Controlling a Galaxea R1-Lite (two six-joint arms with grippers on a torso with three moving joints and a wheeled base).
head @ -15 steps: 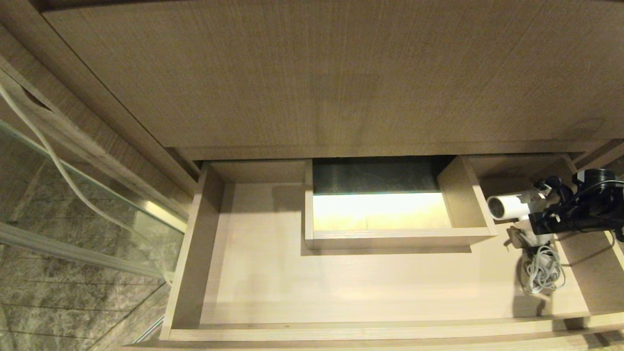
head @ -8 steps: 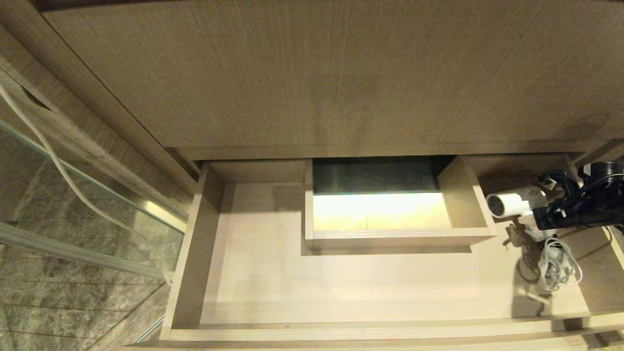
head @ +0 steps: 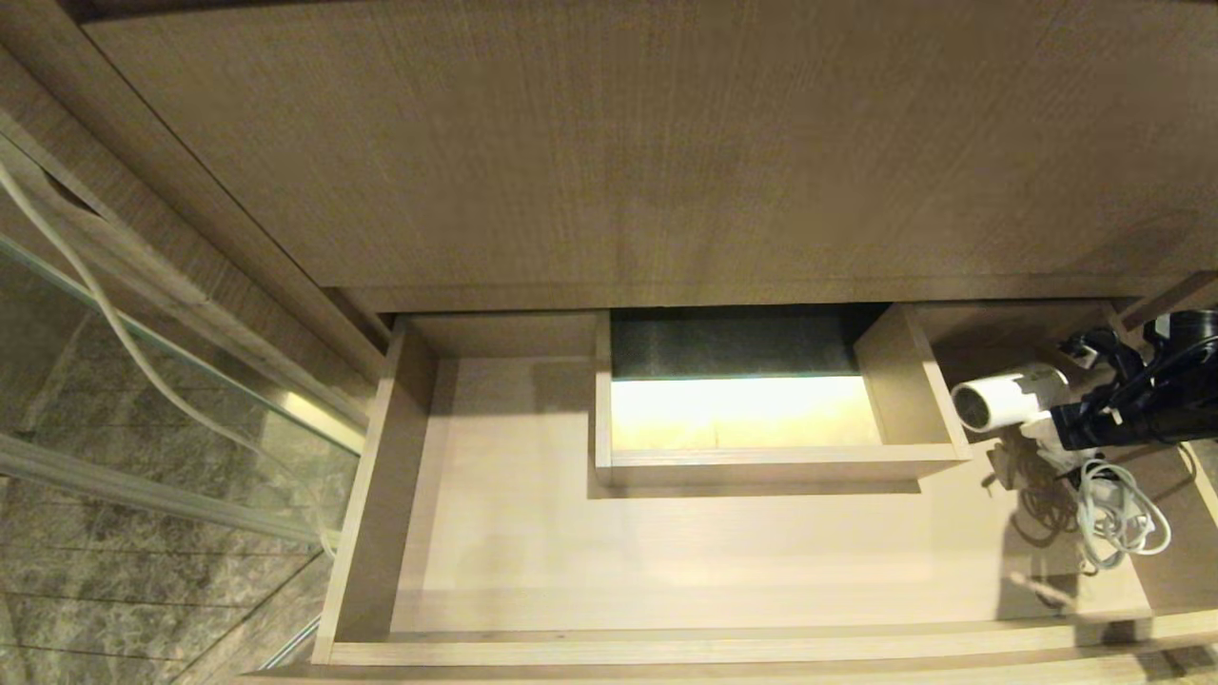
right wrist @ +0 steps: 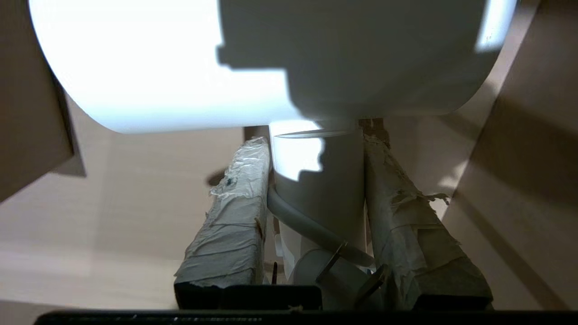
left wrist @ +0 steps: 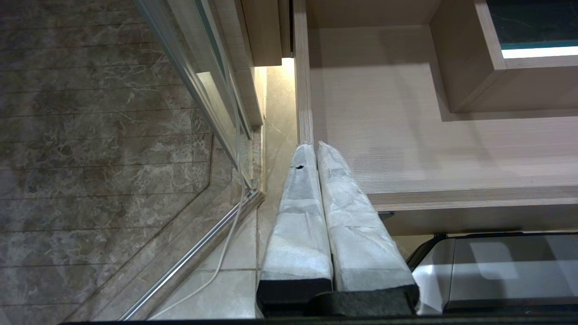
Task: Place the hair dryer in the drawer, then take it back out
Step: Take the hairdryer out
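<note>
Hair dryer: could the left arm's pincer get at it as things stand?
Probably not. The left pincer hangs shut at the drawer's left edge, while the hair dryer is at the far right, clamped by its handle in the right pincer.

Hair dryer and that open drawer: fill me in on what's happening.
The right pincer is shut on the handle of the hair dryer, holding it over the right end of the open drawer, with its bundled cord dangling beneath. The left pincer is shut and empty, parked outside the drawer's left side.
</note>
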